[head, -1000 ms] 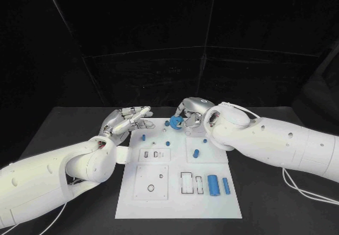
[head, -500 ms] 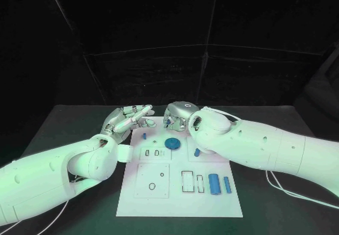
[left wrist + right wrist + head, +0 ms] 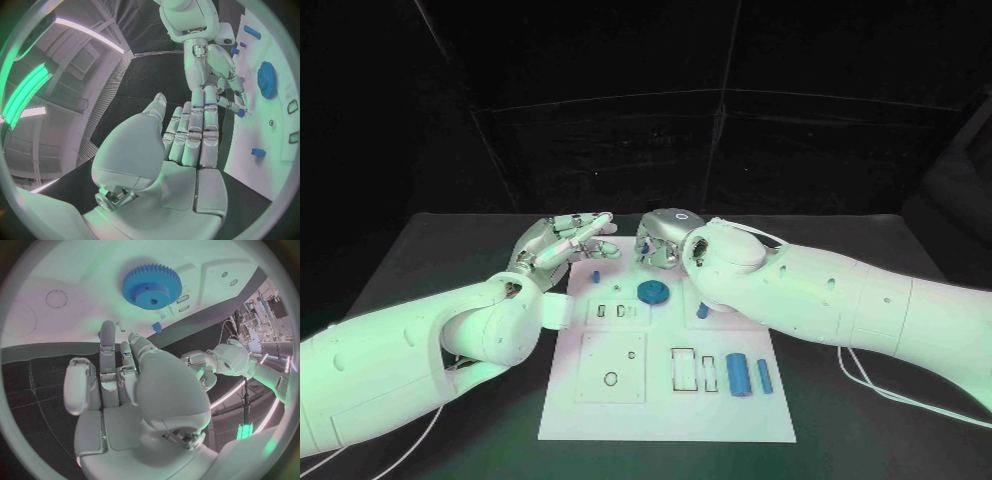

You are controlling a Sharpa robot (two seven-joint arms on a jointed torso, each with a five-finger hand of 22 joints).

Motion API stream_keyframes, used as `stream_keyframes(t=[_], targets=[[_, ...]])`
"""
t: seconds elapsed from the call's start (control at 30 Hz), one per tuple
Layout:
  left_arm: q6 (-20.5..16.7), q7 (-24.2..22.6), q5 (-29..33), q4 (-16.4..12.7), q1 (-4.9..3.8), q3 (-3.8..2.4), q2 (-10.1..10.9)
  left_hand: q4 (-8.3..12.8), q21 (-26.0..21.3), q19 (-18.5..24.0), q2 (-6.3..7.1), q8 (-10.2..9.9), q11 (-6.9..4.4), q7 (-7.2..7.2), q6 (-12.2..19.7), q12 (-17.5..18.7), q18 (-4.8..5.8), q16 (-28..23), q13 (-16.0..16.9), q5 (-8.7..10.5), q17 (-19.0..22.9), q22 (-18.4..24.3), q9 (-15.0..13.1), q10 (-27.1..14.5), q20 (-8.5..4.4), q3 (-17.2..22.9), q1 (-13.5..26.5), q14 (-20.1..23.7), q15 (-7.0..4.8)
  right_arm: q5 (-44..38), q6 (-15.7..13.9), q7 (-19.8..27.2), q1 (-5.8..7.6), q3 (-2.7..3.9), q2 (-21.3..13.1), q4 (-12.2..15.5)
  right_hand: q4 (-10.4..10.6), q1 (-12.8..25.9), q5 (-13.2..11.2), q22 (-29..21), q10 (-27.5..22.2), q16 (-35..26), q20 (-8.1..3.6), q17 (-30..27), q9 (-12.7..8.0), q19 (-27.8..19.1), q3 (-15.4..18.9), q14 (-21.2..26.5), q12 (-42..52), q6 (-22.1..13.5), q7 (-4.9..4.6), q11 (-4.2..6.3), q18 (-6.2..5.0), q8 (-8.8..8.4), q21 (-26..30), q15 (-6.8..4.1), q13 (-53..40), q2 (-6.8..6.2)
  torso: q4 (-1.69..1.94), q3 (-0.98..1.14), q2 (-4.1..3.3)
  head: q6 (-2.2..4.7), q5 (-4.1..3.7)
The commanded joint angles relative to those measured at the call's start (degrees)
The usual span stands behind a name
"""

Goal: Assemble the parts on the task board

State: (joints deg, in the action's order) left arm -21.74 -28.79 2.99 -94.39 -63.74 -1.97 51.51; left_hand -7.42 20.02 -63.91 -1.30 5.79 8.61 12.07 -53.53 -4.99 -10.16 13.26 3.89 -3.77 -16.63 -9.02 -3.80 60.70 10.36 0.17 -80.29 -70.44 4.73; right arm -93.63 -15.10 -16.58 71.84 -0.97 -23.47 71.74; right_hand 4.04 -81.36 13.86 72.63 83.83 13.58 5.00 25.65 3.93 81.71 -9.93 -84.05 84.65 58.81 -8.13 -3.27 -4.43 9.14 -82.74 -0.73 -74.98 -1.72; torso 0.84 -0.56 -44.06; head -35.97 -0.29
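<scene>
Two hands hover at the far end of the task board [image 3: 589, 420], the left holding nothing with fingers loosely apart, the right with fingers curled closed. The blue gear [image 3: 652, 291] lies flat on the board just nearer than the right hand [image 3: 661, 243]; the left hand [image 3: 565, 240] sits off the board's far left corner. My worry: if the gear isn't fully seated, a brushing finger could knock it off, and the small blue peg [image 3: 594, 276] beside it could be nudged as well.

gear [image 3: 652, 291] on task board [image 3: 668, 420], hands behind
</scene>
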Motion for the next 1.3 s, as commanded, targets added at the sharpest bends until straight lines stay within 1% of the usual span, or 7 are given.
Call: stream_keyframes(t=[0.03,0.23,0.43,0.6,0.73,0.97,1.3], targets=[[0.68,-0.23,-0.28,-0.02,-0.11,-0.07,-0.03,0.32,0.21,-0.18,-0.39,-0.3,-0.04,-0.09,-0.07,0.25,-0.23,-0.1,-0.06,-0.26,-0.06,-0.05,0.02,-0.2,0.09,0.08,-0.2,-0.03,-0.11,-0.68,-1.35,0.26,0.07,0.01,-0.38,0.38,0.05,0.23,-0.25,0.06,0.91,-0.33,0.11,0.09,-0.06,0.16,-0.49,-1.14,-0.32,-0.57,0.0,0.05,0.92,-0.36,-0.23,-0.23,-7.57,-0.41,-0.06,-0.02,0.06,-0.08,0.09],[0.68,-0.23,-0.28,0.01,-0.11,-0.07,0.11,0.32,0.21,-0.18,-0.39,-0.3,-0.04,-0.09,-0.07,0.25,-0.23,-0.1,-0.06,-0.26,-0.06,-0.05,0.02,-0.2,0.09,0.08,-0.2,-0.03,-0.11,0.33,-2.29,0.85,-0.02,0.01,-2.44,2.49,0.06,0.54,-0.41,0.08,0.84,-0.34,0.16,0.11,-0.07,0.16,-0.69,-1.16,-0.41,-0.72,-0.1,-0.03,0.92,-0.65,-0.23,-0.17,-7.49,-0.64,-0.15,0.05,0.06,-0.09,0.21],[0.69,-0.23,-0.28,0.03,-0.11,-0.07,0.27,0.46,0.25,-0.15,-0.47,-0.35,-0.03,-0.07,-0.09,0.32,-0.22,-0.14,-0.06,-0.25,-0.22,-0.08,0.02,-0.19,0.08,0.14,-0.28,-0.01,-0.1,3.09,-0.65,0.93,-0.04,0.0,-5.57,5.95,0.63,2.22,-1.16,0.11,0.65,-0.33,0.36,0.18,-0.08,0.15,-0.47,-1.28,-0.64,-1.26,-0.41,-0.32,0.93,-1.45,-0.24,0.05,-7.27,-1.68,-0.16,0.01,0.06,-0.01,0.12],[0.69,-0.22,-0.28,0.03,-0.11,-0.07,0.42,0.46,0.25,-0.15,-0.47,-0.35,-0.03,-0.07,-0.09,0.32,-0.22,-0.14,-0.06,-0.25,-0.22,-0.08,0.02,-0.19,0.08,0.14,-0.28,-0.01,-0.1,6.75,3.03,0.14,-0.03,-0.01,-8.55,9.12,2.06,5.48,-1.6,-0.01,0.14,-0.28,0.68,0.28,-0.14,0.06,1.7,-1.47,-1.19,-2.96,-0.77,-0.72,0.91,-2.76,-0.18,0.41,-6.65,-3.71,-0.26,-0.02,0.09,-0.05,0.16],[0.7,-0.22,-0.28,0.02,-0.11,-0.07,0.51,0.46,0.25,-0.15,-0.47,-0.35,-0.03,-0.07,-0.09,0.32,-0.22,-0.14,-0.06,-0.25,-0.22,-0.08,0.02,-0.19,0.08,0.14,-0.28,-0.01,-0.1,10.69,7.36,-0.92,-0.01,-0.02,-10.36,10.59,4.61,8.88,-1.76,-0.13,-0.76,-0.29,1.09,0.4,-0.07,-0.07,5.55,-1.55,-2.02,-5.51,-1.33,-1.26,0.88,-4.25,-0.11,0.85,-5.72,-4.7,-0.23,-0.07,0.06,-0.07,0.07],[0.74,-0.19,-0.28,0.2,-0.11,-0.06,0.42,0.46,0.25,-0.15,-0.47,-0.35,-0.03,-0.07,-0.09,0.32,-0.22,-0.14,-0.06,-0.25,-0.22,-0.08,0.02,-0.19,0.08,0.14,-0.28,-0.01,-0.1,14.32,11.23,-1.61,0.01,-0.03,-11.0,11.07,8.53,11.21,-0.47,-0.09,-0.96,-0.31,1.44,0.56,0.15,-0.11,11.09,-1.55,-2.03,-6.65,-1.73,-1.64,0.87,-4.68,-0.14,1.13,-5.76,-3.84,0.01,-0.03,-0.01,-0.22,-0.07],[0.73,-0.1,-0.28,0.46,-0.11,-0.06,0.31,0.46,0.25,-0.15,-0.47,-0.35,-0.03,-0.07,-0.09,0.32,-0.22,-0.14,-0.06,-0.25,-0.22,-0.08,0.02,-0.19,0.08,0.14,-0.28,-0.01,-0.1,15.23,12.17,-1.08,0.01,-0.04,-10.05,10.7,8.65,9.76,-0.33,0.13,-0.64,-0.33,1.45,0.62,0.29,-0.03,12.17,-1.55,-1.65,-6.4,-1.65,-1.59,0.91,-4.42,-0.25,1.11,-6.24,-2.9,0.01,-0.08,0.0,-0.55,0.08]])
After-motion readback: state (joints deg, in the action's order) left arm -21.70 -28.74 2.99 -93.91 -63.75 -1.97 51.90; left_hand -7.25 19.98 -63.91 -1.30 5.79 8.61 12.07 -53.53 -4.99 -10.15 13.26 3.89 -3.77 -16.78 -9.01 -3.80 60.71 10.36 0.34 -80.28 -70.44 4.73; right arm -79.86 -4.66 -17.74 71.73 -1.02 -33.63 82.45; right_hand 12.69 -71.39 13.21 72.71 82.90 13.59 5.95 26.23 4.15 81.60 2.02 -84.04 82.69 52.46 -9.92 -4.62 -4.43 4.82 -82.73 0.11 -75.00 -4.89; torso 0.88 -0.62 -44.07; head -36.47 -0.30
